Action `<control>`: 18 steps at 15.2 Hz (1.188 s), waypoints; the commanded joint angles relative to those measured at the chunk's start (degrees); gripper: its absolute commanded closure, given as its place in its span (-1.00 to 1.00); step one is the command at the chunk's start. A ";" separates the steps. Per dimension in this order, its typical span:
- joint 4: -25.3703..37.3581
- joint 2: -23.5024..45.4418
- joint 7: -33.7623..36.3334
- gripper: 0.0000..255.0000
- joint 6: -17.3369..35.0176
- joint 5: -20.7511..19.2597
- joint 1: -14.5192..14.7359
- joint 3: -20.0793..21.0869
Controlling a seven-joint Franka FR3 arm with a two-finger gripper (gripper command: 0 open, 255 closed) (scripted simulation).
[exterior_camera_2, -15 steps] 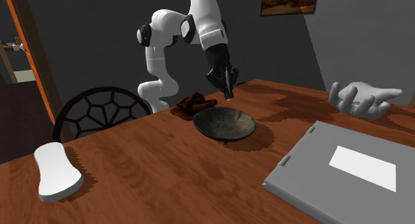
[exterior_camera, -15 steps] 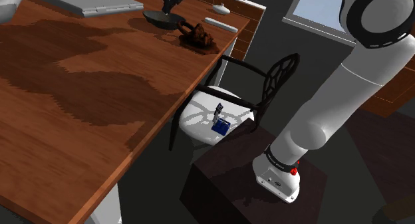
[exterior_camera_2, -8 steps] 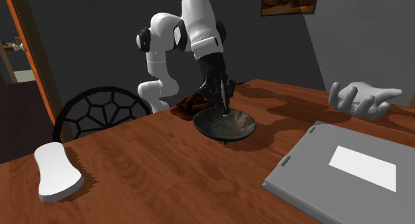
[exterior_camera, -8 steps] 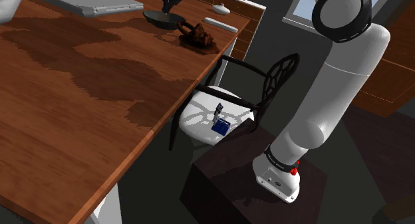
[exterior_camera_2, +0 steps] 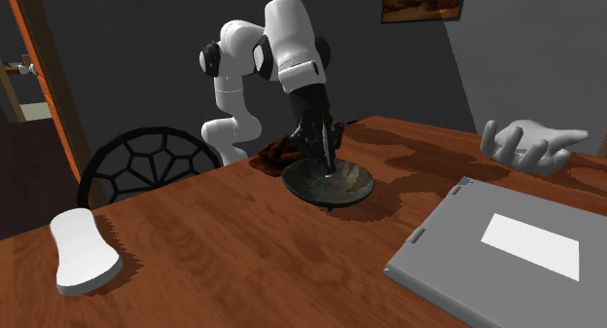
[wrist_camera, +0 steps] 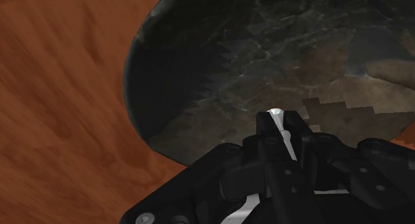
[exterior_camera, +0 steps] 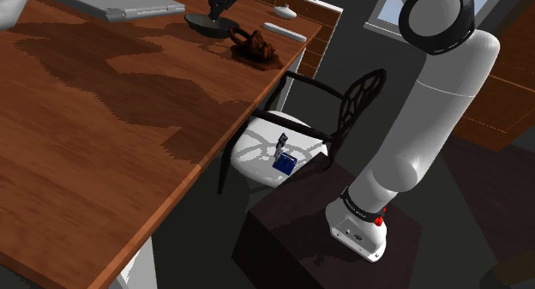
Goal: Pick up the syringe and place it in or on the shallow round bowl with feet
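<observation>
Dim light falls on the reddish-brown wooden desk (exterior_camera: pixel 86 159); jagged, stair-stepped shadows blotch its top and darken one side of the dark mottled round bowl (wrist_camera: pixel 266 43).

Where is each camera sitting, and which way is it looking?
Shoulder view: beside the stand, looking down over the table; the white arm shows.
Second exterior view: across the table, facing the arm and pincer.
Wrist view: rides on the pincer, looking along it and its clasped syringe into the bowl.
All three show the bowl.
</observation>
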 commanded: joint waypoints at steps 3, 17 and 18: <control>0.00 0.00 0.00 -1.00 0.00 0.00 0.00 0.00; 1.99 -3.48 -0.30 -1.00 -5.47 0.56 -0.42 -0.14; 1.99 -3.48 -0.30 -1.00 -5.47 0.56 -0.42 -0.14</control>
